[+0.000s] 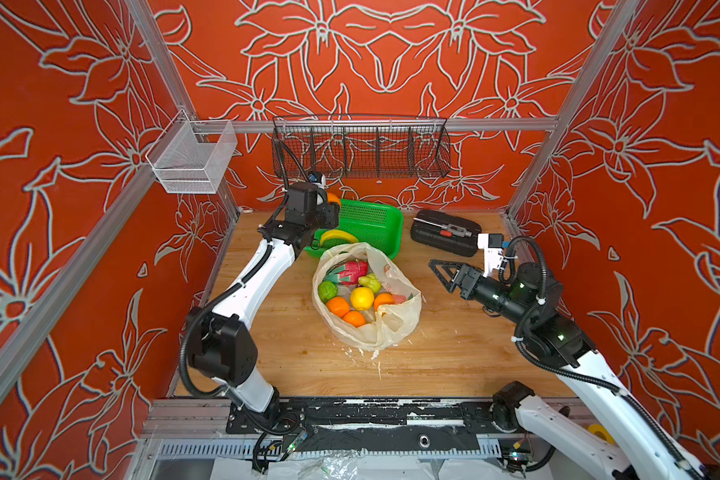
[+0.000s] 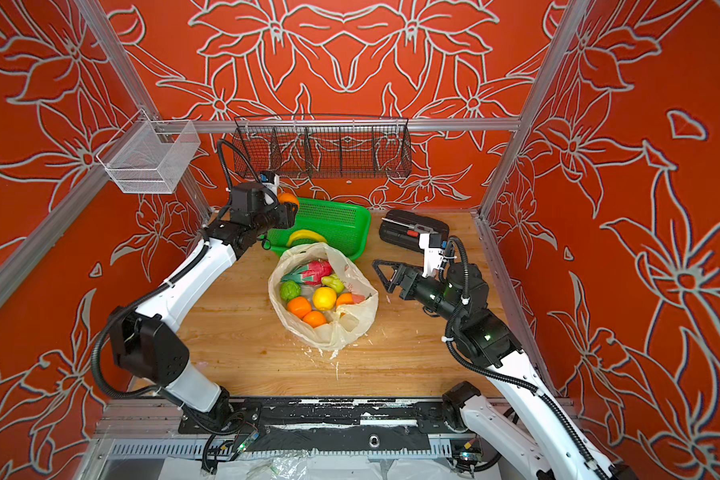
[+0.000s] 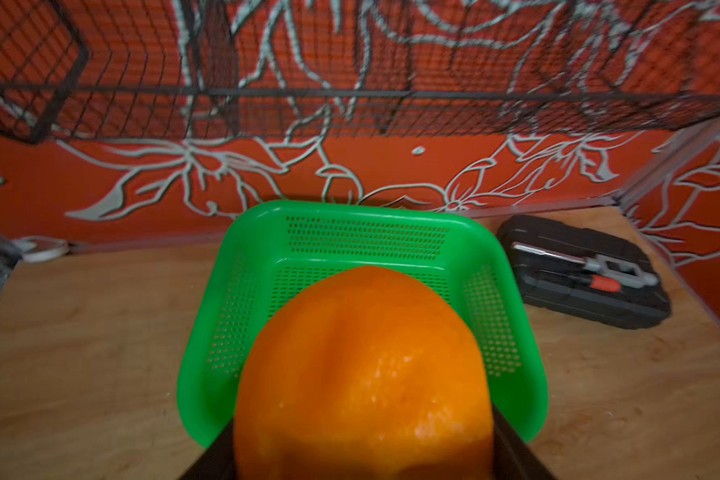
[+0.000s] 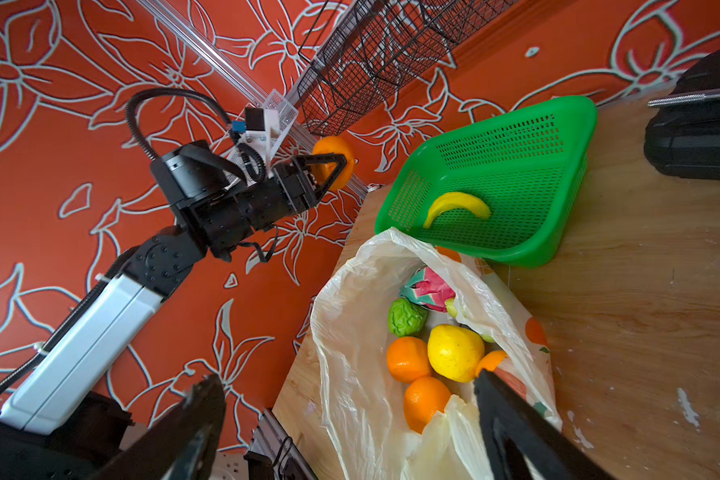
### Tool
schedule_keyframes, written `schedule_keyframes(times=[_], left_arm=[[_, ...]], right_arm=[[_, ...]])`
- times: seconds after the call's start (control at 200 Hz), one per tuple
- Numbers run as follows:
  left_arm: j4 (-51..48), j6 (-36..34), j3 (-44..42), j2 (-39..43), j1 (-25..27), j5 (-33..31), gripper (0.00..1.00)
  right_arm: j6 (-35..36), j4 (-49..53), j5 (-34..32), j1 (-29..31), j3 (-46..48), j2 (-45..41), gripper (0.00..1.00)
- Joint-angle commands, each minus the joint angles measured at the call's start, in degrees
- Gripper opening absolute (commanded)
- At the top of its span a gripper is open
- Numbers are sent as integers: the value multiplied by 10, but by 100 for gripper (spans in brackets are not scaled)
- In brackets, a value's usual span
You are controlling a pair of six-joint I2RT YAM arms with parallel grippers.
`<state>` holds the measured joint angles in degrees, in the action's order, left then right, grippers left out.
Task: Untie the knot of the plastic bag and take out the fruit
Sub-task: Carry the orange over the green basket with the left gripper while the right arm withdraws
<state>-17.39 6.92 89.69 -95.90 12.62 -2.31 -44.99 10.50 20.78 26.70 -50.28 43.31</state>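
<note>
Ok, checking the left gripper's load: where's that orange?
In both top views, back left: the orange sits in the left gripper beside the far left corner of the green basket.

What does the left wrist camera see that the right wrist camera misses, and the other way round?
Only the left wrist view: the red grip of the tool on the black case. Only the right wrist view: the open plastic bag with its lemon and dragon fruit, the banana, and the left pincer from the side. Both: the orange it holds, the green basket, part of the black case.
</note>
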Motion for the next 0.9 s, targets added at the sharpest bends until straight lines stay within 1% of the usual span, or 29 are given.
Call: schedule_keyframes(times=[0.0, 0.235, 0.415, 0.54, 0.776, 0.896], left_arm=[[-36, 36, 20, -40, -18, -7, 53], [-25, 42, 33, -128, -45, -4, 52], [-46, 37, 80, -207, -61, 7, 52], [-91, 26, 128, -253, -62, 6, 53], [-128, 33, 116, -273, -65, 0, 53], [-158, 43, 116, -267, -67, 4, 52]], right_arm=[[11, 5, -9, -2, 11, -3, 95], [28, 42, -17, -2, 11, -16, 95], [24, 43, -22, -2, 17, -34, 95], [25, 58, -23, -2, 10, -38, 95], [24, 64, -29, -2, 11, -55, 95], [23, 63, -28, -2, 11, -54, 95]])
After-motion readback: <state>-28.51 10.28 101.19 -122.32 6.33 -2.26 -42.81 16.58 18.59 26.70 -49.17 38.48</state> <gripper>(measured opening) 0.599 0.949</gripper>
